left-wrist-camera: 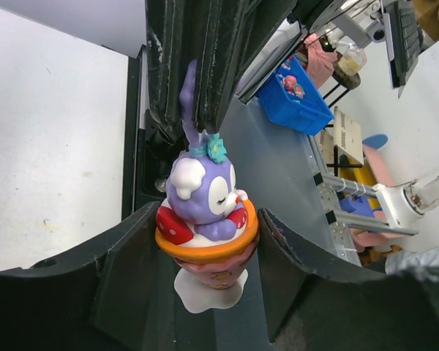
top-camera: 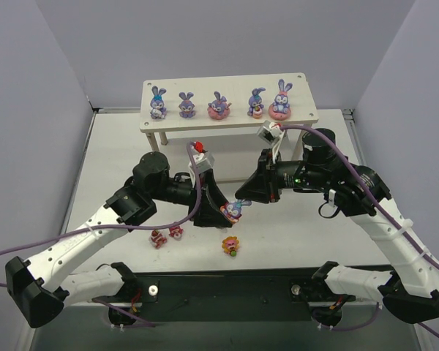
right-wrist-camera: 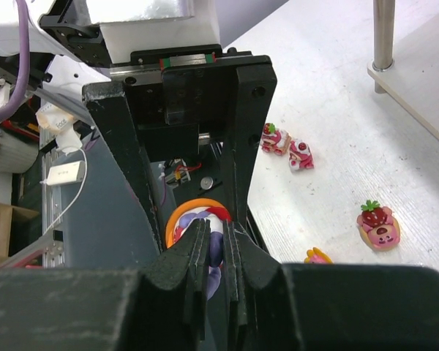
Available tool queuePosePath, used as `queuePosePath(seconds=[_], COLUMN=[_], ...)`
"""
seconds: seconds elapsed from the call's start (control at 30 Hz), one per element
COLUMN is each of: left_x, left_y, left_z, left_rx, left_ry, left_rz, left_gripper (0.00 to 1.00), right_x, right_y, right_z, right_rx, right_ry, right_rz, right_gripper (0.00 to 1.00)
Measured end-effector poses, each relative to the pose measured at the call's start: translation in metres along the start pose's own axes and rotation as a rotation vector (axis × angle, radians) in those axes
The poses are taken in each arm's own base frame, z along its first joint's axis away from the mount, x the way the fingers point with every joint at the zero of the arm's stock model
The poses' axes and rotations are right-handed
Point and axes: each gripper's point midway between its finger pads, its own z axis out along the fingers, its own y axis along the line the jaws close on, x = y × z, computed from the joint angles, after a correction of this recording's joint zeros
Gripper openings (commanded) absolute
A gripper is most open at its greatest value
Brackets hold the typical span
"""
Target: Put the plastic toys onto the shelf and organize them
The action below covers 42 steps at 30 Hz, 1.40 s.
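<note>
The left tool (top-camera: 221,210) and right tool (top-camera: 246,199) meet above the counter (top-camera: 117,153) at one bunny (top-camera: 234,210); five bunnies (top-camera: 218,106) stand on the shelf (top-camera: 227,123). Left wrist: left fingers (left-wrist-camera: 124,278) clamp its orange base, right fingers (left-wrist-camera: 168,58) pinch an ear. Right wrist: four toys lie unshelved.

White table (top-camera: 113,153); blue bin (left-wrist-camera: 300,99) in background.

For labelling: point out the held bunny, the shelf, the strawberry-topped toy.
Purple plastic bunny on orange base (left-wrist-camera: 211,196): left wrist view, face.
Pale wooden shelf (top-camera: 234,86): top view, top board.
Pink strawberry-topped plastic toy (right-wrist-camera: 378,225): right wrist view, centre.
</note>
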Motion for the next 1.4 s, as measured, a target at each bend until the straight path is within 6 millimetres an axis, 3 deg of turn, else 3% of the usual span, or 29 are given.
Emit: queuePosePath(seconds=[0.07, 0.13, 0.17, 0.27, 0.37, 0.47, 0.6, 0.73, 0.93, 1.23, 1.4], left_x=[0.002, 0.002, 0.003, 0.002, 0.002, -0.004, -0.026, -0.055, -0.089, -0.096, -0.094], left_y=[0.0, 0.002, 0.002, 0.007, 0.019, 0.034, 0.045, 0.04, 0.032, 0.049, 0.062], left_z=[0.002, 0.004, 0.004, 0.004, 0.004, -0.002, -0.02, -0.043, -0.063, -0.065, -0.064], left_rx=[0.001, -0.004, -0.007, -0.036, -0.111, -0.231, -0.388, -0.493, -0.563, -0.66, -0.709], left_ry=[0.005, 0.007, 0.006, -0.001, -0.012, -0.056, -0.172, -0.327, -0.486, -0.505, -0.478], left_rz=[-0.005, -0.008, -0.008, -0.006, -0.015, -0.007, 0.041, 0.115, 0.203, 0.266, 0.308], left_gripper=[0.19, 0.01, 0.0, 0.0, 0.0, 0.0, 0.0, 0.0, 0.0, 0.0, 0.0], right_x=[0.002, 0.003, 0.003, 0.002, -0.004, -0.011, -0.02, -0.031, -0.056, -0.084, -0.092], right_y=[-0.001, -0.003, -0.004, -0.008, -0.017, -0.027, -0.035, -0.04, -0.036, -0.032, -0.035], right_z=[0.0, 0.0, 0.0, 0.0, 0.0, -0.003, -0.009, -0.01, 0.008, 0.038, 0.046], right_rx=[0.006, 0.016, 0.024, 0.051, 0.11, 0.18, 0.239, 0.269, 0.26, 0.325, 0.383], right_ry=[0.006, 0.009, 0.009, 0.005, -0.026, -0.068, -0.159, -0.239, -0.339, -0.394, -0.405], right_rz=[0.002, 0.005, 0.006, 0.009, 0.018, 0.034, 0.051, 0.074, 0.089, 0.096, 0.096], right_gripper=[0.0, 0.05, 0.08, 0.49, 0.68, 0.74, 0.76, 0.77, 0.76, 0.74, 0.64])
